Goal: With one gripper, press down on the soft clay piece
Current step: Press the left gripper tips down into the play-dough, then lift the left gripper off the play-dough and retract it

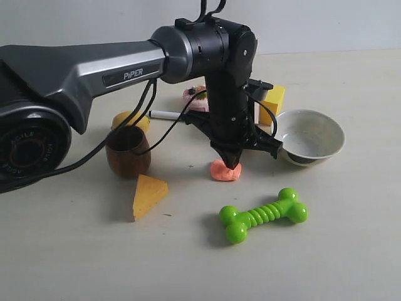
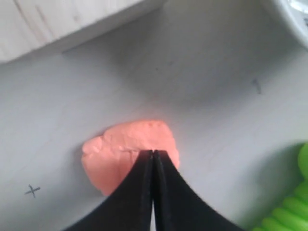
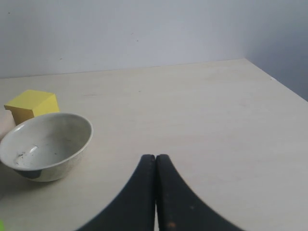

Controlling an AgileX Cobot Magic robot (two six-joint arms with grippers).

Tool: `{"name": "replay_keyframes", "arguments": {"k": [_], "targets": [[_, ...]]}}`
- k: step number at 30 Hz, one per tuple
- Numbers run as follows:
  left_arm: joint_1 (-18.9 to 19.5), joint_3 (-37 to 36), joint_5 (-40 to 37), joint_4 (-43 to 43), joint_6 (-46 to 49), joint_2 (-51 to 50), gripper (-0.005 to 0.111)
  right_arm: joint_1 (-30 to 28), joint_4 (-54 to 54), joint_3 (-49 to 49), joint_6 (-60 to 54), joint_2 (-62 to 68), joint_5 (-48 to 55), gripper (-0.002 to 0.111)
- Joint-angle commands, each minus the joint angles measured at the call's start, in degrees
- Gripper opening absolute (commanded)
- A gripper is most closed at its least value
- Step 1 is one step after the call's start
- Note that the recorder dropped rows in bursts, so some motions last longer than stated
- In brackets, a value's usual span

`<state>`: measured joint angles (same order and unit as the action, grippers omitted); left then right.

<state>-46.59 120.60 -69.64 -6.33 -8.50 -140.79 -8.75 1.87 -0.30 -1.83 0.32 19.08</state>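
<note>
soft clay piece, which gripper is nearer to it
Left. The left gripper has its shut jaws right at the top of the soft clay piece; the right gripper is held well away from the bowl, with no clay in its view.

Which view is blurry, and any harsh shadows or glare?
Left wrist view: soft focus, the clay piece looks fuzzy. Exterior view: sharp, soft shadow under the green bone toy. Right wrist view: even light, bowl clear, no harsh glare.

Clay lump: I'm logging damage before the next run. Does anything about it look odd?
The salmon-orange soft clay lump looks lumpy and creased, with the shut black left pincer tips at its edge. Nothing is spilled or broken.
</note>
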Motion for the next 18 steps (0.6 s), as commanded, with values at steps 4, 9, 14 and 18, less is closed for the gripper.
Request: {"name": "replay_keyframes", "arguments": {"k": [4,9,14,18], "targets": [[-1.0,0.4,-0.3,3.0,-1.9,0.5,0.0,0.1,0.2,0.3,-0.1,-0.3,-0.3,0.0],[-1.0,0.4,-0.3,3.0,-1.9,1.9,0.0,0.1,0.2,0.3,-0.1,-0.3,-0.3,0.0],[-1.2,0.5,-0.3,3.2,-1.9,5.0,0.0,0.1,0.2,0.3,-0.1,-0.3,-0.3,0.0],[-2.7,0.5,0.1,6.3,-1.9,7.5,0.0,0.1,0.2,0.3,-0.1,-0.3,-0.3,0.0]]}}
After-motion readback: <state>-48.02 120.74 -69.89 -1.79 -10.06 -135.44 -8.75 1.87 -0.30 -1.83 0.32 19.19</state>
